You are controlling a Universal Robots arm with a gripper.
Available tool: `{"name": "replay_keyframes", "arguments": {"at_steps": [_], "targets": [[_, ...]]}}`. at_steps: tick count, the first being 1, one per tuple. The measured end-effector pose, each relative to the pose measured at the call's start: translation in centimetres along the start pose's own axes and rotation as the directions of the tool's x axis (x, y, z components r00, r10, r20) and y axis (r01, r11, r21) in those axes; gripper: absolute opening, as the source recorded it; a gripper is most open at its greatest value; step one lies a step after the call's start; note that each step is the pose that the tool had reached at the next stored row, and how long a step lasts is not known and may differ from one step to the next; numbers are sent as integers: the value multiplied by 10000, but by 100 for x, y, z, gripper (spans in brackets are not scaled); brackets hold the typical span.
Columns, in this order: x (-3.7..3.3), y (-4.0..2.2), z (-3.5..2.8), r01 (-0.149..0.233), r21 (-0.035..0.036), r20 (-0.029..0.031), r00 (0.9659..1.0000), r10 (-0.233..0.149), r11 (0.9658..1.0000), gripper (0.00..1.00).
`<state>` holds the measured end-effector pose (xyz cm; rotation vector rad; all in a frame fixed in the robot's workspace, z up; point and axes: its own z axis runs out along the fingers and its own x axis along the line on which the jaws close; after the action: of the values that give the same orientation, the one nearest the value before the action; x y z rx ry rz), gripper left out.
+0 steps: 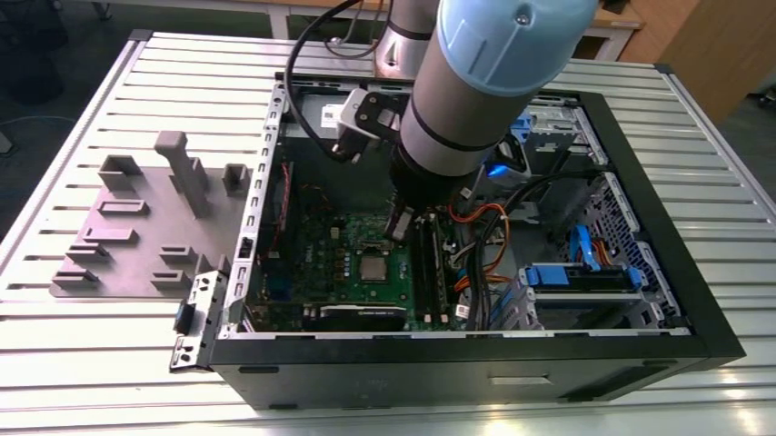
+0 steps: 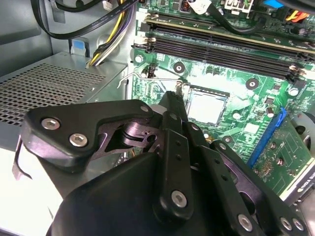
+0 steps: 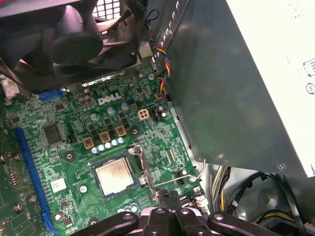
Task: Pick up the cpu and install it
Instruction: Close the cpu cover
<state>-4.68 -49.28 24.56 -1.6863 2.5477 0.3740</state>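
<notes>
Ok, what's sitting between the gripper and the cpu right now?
In the first wrist view, the socket's hinged metal frame, swung open off the chip, stands between the gripper and the cpu lying in its socket.

Motherboard (image 3: 78, 162) green, with gold-topped square components and a blue slot (image 3: 32, 172) along one edge. Cpu (image 3: 116, 176) shiny silver-grey with a darker rim. Gripper (image 2: 170, 105) matte black with silver screws. Arm (image 1: 485, 73) grey with a pale blue cap. Case (image 1: 679, 300) black; table (image 1: 73, 163) pale ribbed metal.
</notes>
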Motion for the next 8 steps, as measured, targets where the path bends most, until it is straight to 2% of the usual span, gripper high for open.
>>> {"name": "replay_keyframes", "arguments": {"at_steps": [8], "targets": [[33, -14, -9, 6, -1, -2, 10000, -6, 10000, 11]]}}
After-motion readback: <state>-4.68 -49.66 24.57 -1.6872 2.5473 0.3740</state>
